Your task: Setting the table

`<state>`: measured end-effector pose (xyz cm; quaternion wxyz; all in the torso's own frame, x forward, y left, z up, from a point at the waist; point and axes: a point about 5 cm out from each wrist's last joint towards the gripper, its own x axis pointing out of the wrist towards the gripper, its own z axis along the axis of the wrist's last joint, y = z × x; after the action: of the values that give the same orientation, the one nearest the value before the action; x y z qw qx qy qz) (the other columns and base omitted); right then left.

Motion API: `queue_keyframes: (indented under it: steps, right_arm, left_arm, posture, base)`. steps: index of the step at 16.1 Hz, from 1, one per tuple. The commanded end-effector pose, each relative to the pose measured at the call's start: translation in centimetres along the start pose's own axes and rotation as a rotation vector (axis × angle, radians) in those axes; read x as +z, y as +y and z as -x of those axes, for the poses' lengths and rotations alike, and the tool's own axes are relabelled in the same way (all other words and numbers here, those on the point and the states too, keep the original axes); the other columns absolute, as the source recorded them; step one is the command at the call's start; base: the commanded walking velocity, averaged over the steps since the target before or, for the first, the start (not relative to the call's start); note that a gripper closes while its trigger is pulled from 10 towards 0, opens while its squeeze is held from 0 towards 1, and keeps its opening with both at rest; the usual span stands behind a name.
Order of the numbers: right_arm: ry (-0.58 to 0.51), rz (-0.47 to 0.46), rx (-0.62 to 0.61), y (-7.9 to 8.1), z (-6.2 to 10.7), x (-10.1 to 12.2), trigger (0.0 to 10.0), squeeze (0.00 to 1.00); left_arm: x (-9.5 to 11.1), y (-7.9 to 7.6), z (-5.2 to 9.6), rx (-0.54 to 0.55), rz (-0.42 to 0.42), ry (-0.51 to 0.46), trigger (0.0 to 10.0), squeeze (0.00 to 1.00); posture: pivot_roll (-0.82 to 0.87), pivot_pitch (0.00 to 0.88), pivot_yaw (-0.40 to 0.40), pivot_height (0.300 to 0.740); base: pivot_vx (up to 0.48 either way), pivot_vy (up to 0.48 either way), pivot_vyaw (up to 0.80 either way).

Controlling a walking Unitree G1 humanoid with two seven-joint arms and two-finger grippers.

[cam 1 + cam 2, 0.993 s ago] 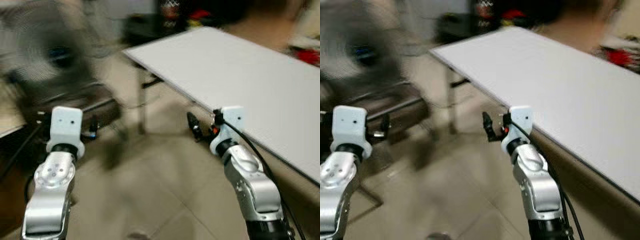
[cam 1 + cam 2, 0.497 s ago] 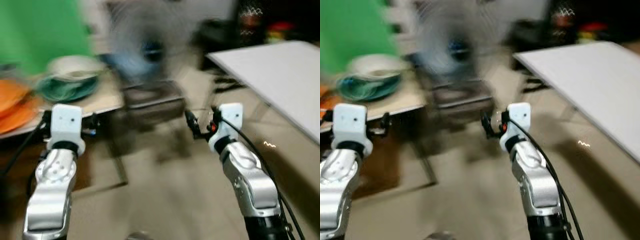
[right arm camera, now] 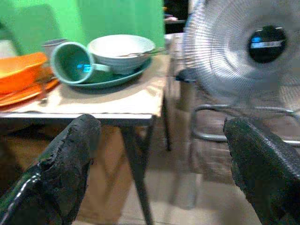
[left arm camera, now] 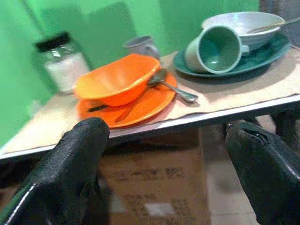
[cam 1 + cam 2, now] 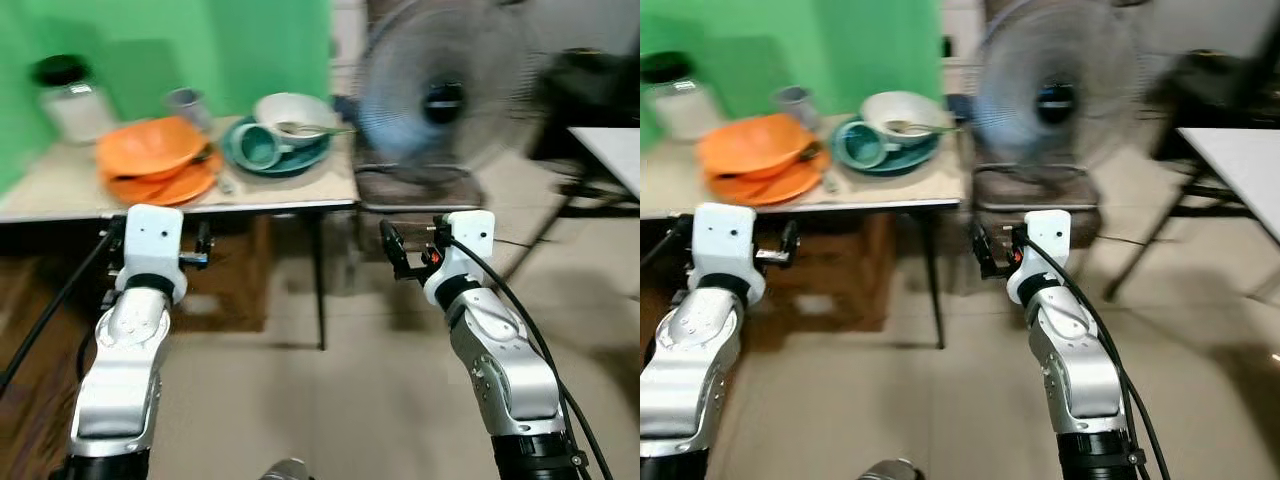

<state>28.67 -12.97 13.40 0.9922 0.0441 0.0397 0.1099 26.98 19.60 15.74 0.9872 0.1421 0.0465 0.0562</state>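
Note:
A low side table stands ahead against a green wall. On it an orange bowl rests on an orange plate with a spoon. Beside them a teal plate carries a teal mug lying on its side and a white bowl with a spoon in it. A grey cup and a black-lidded jar stand behind. My left gripper and right gripper are both open and hold nothing, short of the table's front edge.
A running fan sits on a dark stool right of the side table. A cardboard box lies under the table. The corner of a white table shows at the far right. Tiled floor lies between me and the furniture.
The whole view has swung left, from the white table to the side table with dishes and the fan. Both arms keep the same raised pose.

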Motion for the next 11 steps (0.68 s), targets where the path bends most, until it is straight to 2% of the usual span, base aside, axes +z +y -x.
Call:
queue_keyframes:
  steps: [1,2,5,6,8,10,11]
  right_arm:
    - [-0.004,0.009,-0.037,-1.0,0.4,-0.1,10.0,0.00]
    - [0.002,0.003,-0.045,-1.0,0.4,-0.2,10.0,0.00]
    - [0.024,-0.084,-0.108,-1.6,0.9,-1.3,10.0,0.00]
    - [0.021,-0.107,-0.112,-1.6,1.3,-1.6,10.0,0.00]
    - [0.012,-0.054,-0.076,-1.1,1.5,-1.4,10.0,0.00]
    - [-0.002,-0.051,-0.080,-0.7,0.7,-1.0,10.0,0.00]
    - [-0.010,-0.052,-0.072,-0.4,0.4,-0.9,10.0,0.00]
  left_arm:
    - [0.1,-0.9,-0.1,-0.035,0.006,-0.009,10.0,0.00]
    - [0.1,-1.0,-0.1,-0.047,0.007,-0.015,10.0,0.00]
    - [-0.7,-2.2,0.8,-0.159,-0.002,0.005,10.0,0.00]
    - [-0.9,-2.4,1.1,-0.176,0.033,-0.005,10.0,0.00]
    - [-1.2,-1.8,1.0,-0.141,0.019,0.012,10.0,0.00]
    - [-1.7,-1.5,1.1,-0.140,0.050,0.043,10.0,0.00]
    - [-1.6,-1.4,1.2,-0.142,0.042,0.036,10.0,0.00]
  posture:
    - [0.07,0.000,0.062,0.740]
    - [0.07,0.000,0.060,0.740]
    - [0.08,0.000,0.060,0.740]
    - [0.08,0.000,0.063,0.740]
    - [0.07,0.000,0.071,0.740]
    - [0.08,0.000,0.062,0.740]
    - [0.08,0.000,0.058,0.740]
  base:
    - [0.000,-0.480,0.80]
    - [0.000,-0.480,0.80]
    - [0.000,0.000,0.00]
    - [0.000,0.000,0.00]
    - [0.000,0.000,0.00]
    - [0.000,0.000,0.00]
    - [0.000,0.000,0.80]
